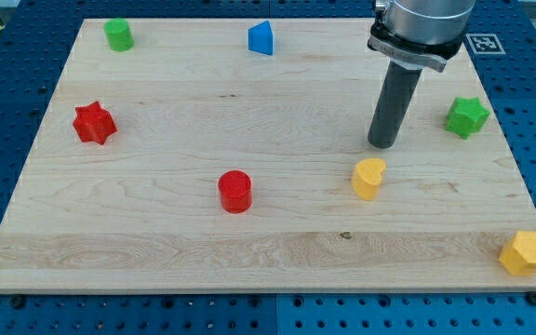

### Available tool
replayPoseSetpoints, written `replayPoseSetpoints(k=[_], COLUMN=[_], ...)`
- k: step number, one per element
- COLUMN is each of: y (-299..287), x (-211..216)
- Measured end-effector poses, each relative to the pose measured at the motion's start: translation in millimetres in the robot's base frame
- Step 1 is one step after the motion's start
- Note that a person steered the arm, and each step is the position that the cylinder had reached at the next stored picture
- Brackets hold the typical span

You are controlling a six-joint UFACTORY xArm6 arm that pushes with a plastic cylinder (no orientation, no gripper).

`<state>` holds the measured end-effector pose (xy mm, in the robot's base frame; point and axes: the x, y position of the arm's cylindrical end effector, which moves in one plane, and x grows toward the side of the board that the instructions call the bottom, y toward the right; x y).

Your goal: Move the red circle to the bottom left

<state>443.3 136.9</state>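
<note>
The red circle [234,192] stands on the wooden board [156,251], a little left of centre and toward the view's bottom. My tip [381,146] rests on the board well to the right of it and slightly higher in the view. The tip is just above the yellow heart block [368,178], with a small gap between them. The dark rod rises from the tip to the arm's grey body at the view's top right.
A red star [93,123] sits at the left. A green cylinder [117,34] is at the top left, a blue triangle block [261,39] at top centre, a green star [467,116] at the right, a yellow hexagon [526,252] at the bottom right corner.
</note>
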Motion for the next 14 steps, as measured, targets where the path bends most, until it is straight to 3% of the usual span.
replayPoseSetpoints(k=[2, 4, 6, 8, 9, 12, 14], y=[-0.2, -68.3, -135.1, -198.8, -220.9, -187.8, -256.7], x=[0.3, 11.5, 66.9, 55.4, 70.1, 115.8, 121.8])
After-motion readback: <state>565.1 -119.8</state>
